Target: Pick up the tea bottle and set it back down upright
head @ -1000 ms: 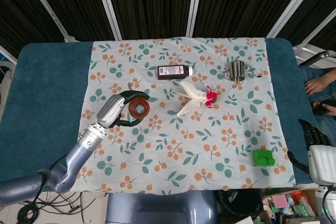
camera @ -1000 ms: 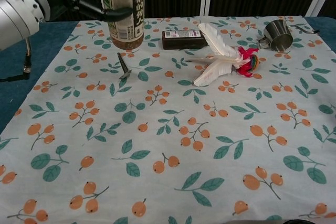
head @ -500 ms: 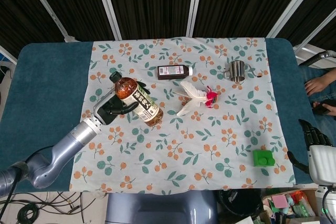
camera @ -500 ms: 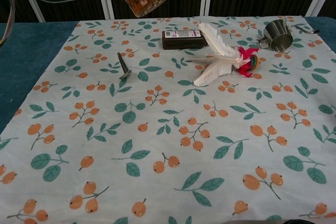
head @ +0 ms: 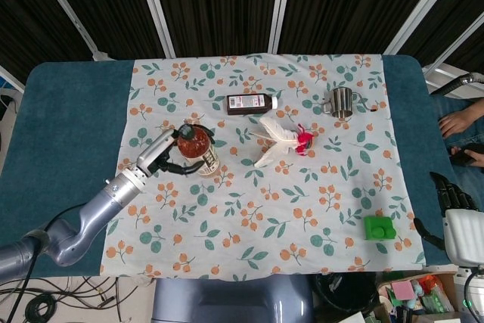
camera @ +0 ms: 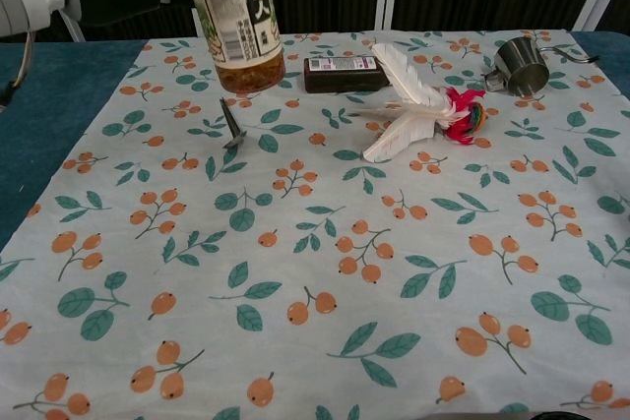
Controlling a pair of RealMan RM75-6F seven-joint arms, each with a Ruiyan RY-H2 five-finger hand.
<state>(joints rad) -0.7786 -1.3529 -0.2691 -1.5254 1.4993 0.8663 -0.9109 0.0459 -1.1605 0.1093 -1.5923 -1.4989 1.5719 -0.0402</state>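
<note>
Since half a second ago, you have swung the tea bottle [camera: 234, 17] from a steep tilt back to nearly upright. In the chest view it hangs in the upper left of the frame, its base well above the floral tablecloth [camera: 325, 243] and leaning slightly. Your left hand [head: 171, 153] wraps its fingers around the bottle's body from the side, which keeps the base free for setting down. Your right hand [head: 452, 196] sits at the head view's lower right edge; it is spread open. A small dark clip [camera: 232, 123] lies just below the bottle.
</note>
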